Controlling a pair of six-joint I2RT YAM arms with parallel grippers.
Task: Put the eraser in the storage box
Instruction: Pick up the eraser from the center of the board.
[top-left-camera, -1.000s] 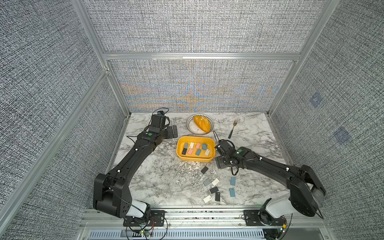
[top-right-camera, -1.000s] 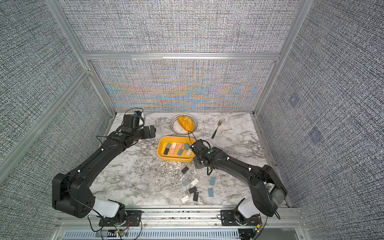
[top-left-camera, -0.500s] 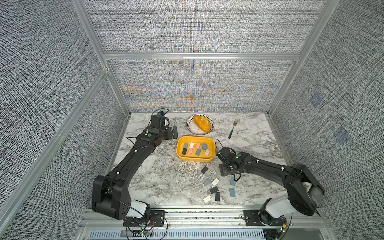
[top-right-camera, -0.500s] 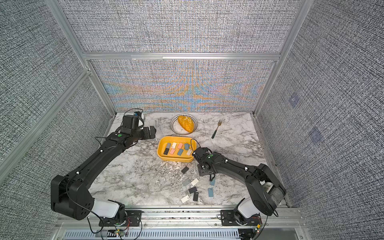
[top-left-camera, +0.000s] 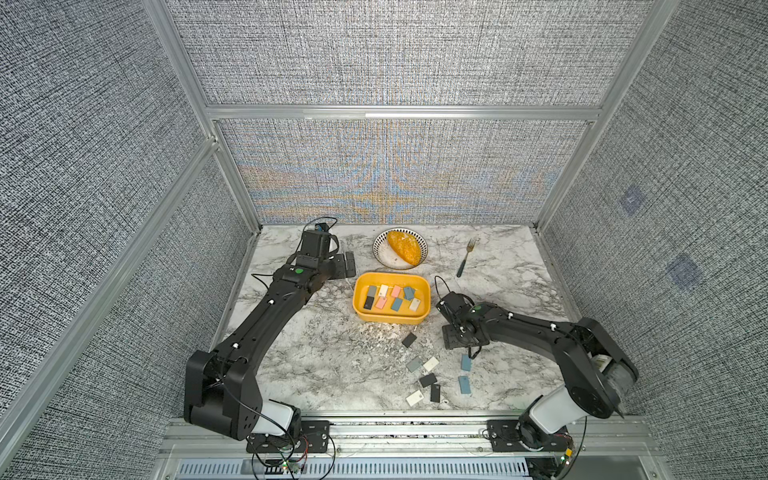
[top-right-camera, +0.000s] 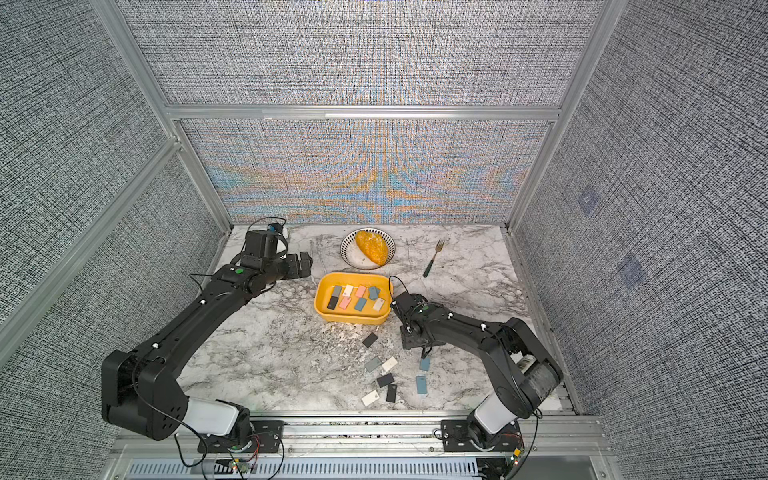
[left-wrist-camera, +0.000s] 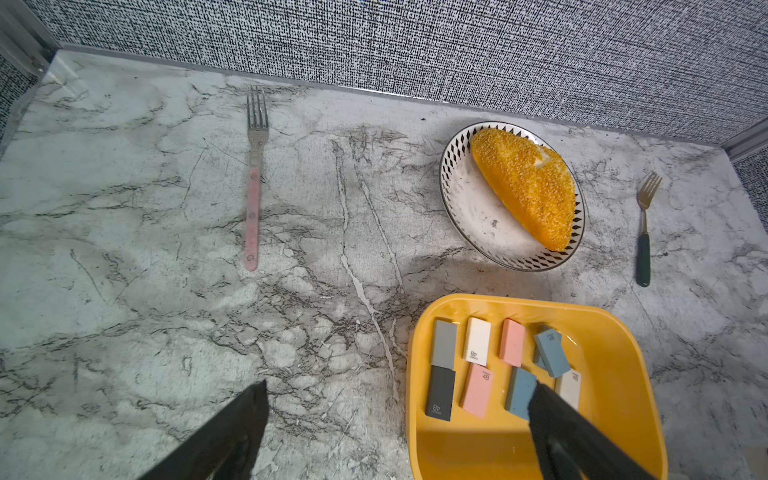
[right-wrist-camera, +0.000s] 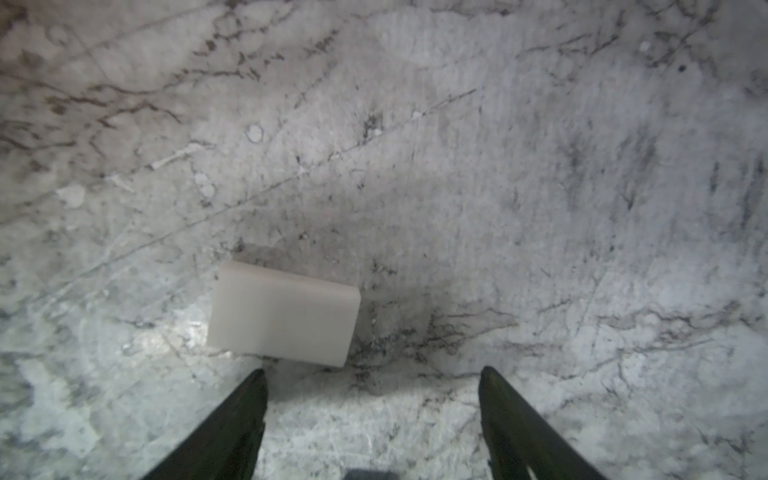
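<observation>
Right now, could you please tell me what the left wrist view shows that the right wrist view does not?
Left wrist only: the left gripper, the storage box holding coloured erasers, the plate with bread, a pink-handled fork and a dark-handled fork. Right wrist only: the right gripper and one white eraser lying ahead of it. Both: the marble tabletop, and jaws standing open.

Right tool (right-wrist-camera: 372, 370) now farther from the storage box (top-left-camera: 390, 319), nearer a white eraser (right-wrist-camera: 282, 313).

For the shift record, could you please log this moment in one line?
right claw: open, empty | white eraser: on table ahead | left claw: open, empty | storage box: holds erasers
</observation>
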